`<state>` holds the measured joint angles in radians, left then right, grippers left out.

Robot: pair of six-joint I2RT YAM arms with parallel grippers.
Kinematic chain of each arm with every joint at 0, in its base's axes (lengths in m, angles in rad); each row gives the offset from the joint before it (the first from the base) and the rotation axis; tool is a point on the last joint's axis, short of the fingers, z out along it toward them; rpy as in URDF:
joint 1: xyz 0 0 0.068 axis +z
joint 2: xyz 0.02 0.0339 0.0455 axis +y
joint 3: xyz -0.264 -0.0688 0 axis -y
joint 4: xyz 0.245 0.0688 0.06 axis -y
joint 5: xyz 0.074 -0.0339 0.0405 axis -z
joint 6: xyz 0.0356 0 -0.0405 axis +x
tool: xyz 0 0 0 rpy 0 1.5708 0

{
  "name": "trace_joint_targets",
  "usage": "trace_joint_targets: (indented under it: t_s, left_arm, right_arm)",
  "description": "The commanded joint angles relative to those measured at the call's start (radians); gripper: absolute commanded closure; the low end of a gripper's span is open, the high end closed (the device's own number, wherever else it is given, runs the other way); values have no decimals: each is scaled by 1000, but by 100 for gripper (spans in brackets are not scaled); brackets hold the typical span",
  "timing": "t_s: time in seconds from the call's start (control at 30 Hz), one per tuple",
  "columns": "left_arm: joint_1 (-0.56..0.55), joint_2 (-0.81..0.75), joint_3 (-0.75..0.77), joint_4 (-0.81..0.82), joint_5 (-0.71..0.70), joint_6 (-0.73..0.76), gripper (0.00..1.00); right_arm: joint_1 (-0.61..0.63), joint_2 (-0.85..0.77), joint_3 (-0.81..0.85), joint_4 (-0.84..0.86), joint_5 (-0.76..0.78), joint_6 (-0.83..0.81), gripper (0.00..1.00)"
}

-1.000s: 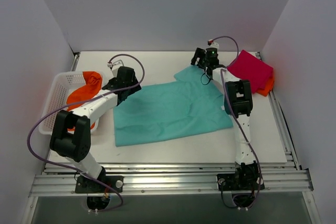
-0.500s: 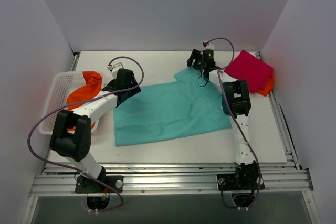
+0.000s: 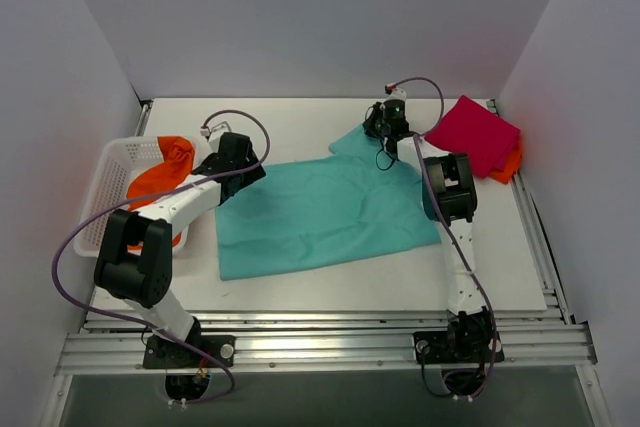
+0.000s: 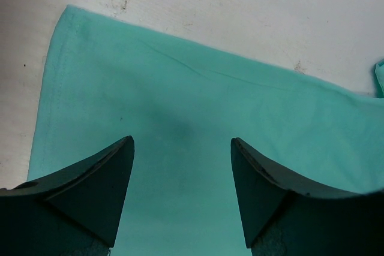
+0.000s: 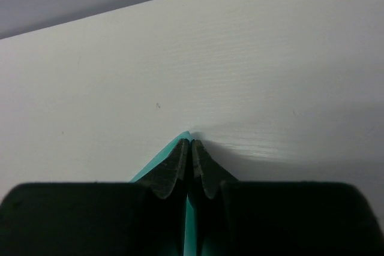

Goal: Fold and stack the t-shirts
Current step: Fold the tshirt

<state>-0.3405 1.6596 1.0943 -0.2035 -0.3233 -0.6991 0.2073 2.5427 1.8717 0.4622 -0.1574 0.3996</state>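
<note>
A teal t-shirt (image 3: 320,212) lies spread flat across the middle of the table. My right gripper (image 3: 384,128) is shut on its far edge near the sleeve; in the right wrist view the cloth (image 5: 189,235) shows pinched between the closed fingers of that gripper (image 5: 191,142). My left gripper (image 3: 246,167) hovers open over the shirt's far left corner, and in the left wrist view teal cloth (image 4: 198,106) fills the gap between the spread fingers of the left gripper (image 4: 182,142). A folded magenta t-shirt (image 3: 478,132) rests on an orange one (image 3: 510,162) at the back right.
A white mesh basket (image 3: 115,152) stands at the left edge with an orange t-shirt (image 3: 165,175) hanging over its rim. White walls close in the table on three sides. An aluminium rail runs along the near edge.
My right gripper has moved left along the shirt's far edge and closed on the cloth. The left gripper has stayed open and barely shifted.
</note>
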Motion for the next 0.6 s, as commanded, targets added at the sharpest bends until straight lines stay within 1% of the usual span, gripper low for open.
trace_joint_targets:
  t_s: [0.0,0.13,0.3,0.4,0.57]
  left_arm:
    - [12,11,1,38,-16,-17,26]
    - [38,58,47,-16,-69,-60,26]
    - [86,178,116,-20,-30,-60,28]
    - [93,232,165,-25,-36,-63,29]
    - [119,244,187,-5,-60,-83,30]
  right_arm:
    - [-2,-36,-31,-97,9,-2,100]
    - [-14,-70,-58,-96,28,-5,100]
    - [-46,-127,-126,-76,56,-4,100]
    - [-69,-151,-160,-57,55,4,100]
    - [-92,-160,-201,-28,29,21,100]
